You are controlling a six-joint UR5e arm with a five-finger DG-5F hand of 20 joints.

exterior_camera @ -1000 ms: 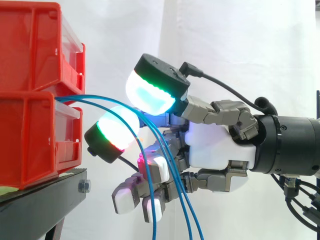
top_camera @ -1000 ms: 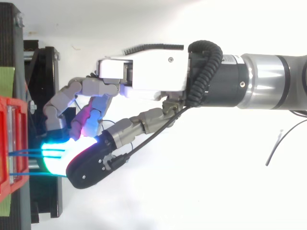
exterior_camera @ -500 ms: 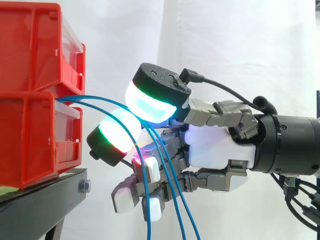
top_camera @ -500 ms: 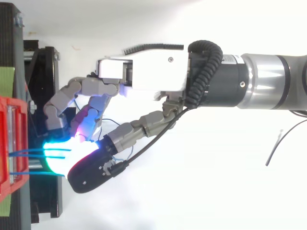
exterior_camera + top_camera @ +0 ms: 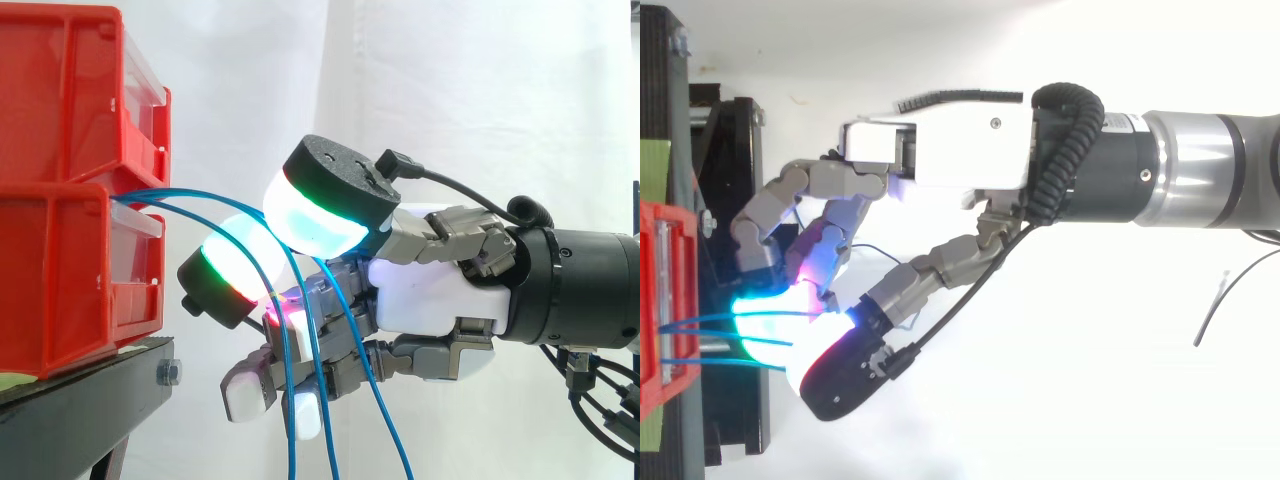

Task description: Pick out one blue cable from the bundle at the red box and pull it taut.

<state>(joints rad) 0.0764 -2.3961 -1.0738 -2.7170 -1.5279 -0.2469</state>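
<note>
Several thin blue cables (image 5: 205, 200) leave the gap between the two stacked red boxes (image 5: 60, 270) and arch down to the right, past the hand (image 5: 440, 300). In the top view the cables (image 5: 685, 326) run from the red box (image 5: 652, 300) into the glowing pads. The hand (image 5: 940, 155) is level with the cables, its fingers curled round them. One magenta-glowing fingertip (image 5: 284, 316) presses on a cable that hangs straight down from it. Two large cyan-green pads sit above and to the left of the strands. The cables' lower ends run out of the side view.
The red boxes stand on a black stand (image 5: 80, 410) at the left, before a white curtain. A strip of green tape (image 5: 652, 170) lies on the stand in the top view. A loose thin black wire (image 5: 1225, 300) lies at the right.
The thumb's large pad has swung out and slightly down, away from the other pads. The curled fingers closed further, and the hanging cables shifted left with one now hanging straight down.
</note>
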